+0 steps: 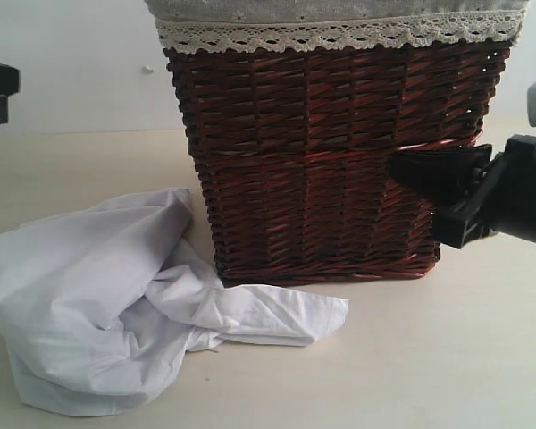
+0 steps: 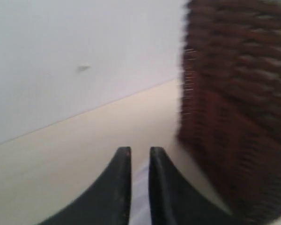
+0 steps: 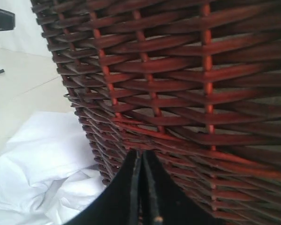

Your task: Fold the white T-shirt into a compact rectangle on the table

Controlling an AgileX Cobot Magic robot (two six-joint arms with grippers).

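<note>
I am holding my left gripper [image 2: 140, 152] above the table, to the left of the dark brown wicker basket [image 1: 322, 161]. Its two black fingers are barely parted: a narrow slit is showing between the tips, and nothing is sitting in it. The left wrist view is blurred, but the basket's woven wall is standing close beside those fingers, and the broad pale beige table [image 1: 429, 357] is running past them toward a white wall.

The soft white T-shirt [image 1: 116, 295] is lying crumpled on the table, to the left of the basket and in front of its left corner. It is bunching in loose folds rather than lying flat. One tongue of cloth is stretching along the foot of the basket's front wall, but I cannot tell whether it is touching the wicker.

The basket is standing upright on the table, with a cream lace trim [image 1: 339, 36] hanging round its rim.

My right gripper [image 1: 402, 170] is reaching in from the right of the basket. Its black fingers [image 3: 131, 187] are pressing flat against each other, fully closed and gripping nothing. The tips are pointing at the basket's front wall, about halfway up on its right part. They are sitting right at the wicker strands, though I cannot tell whether they are touching. The shirt is lying well apart from these fingers, beyond the basket's left corner.
</note>
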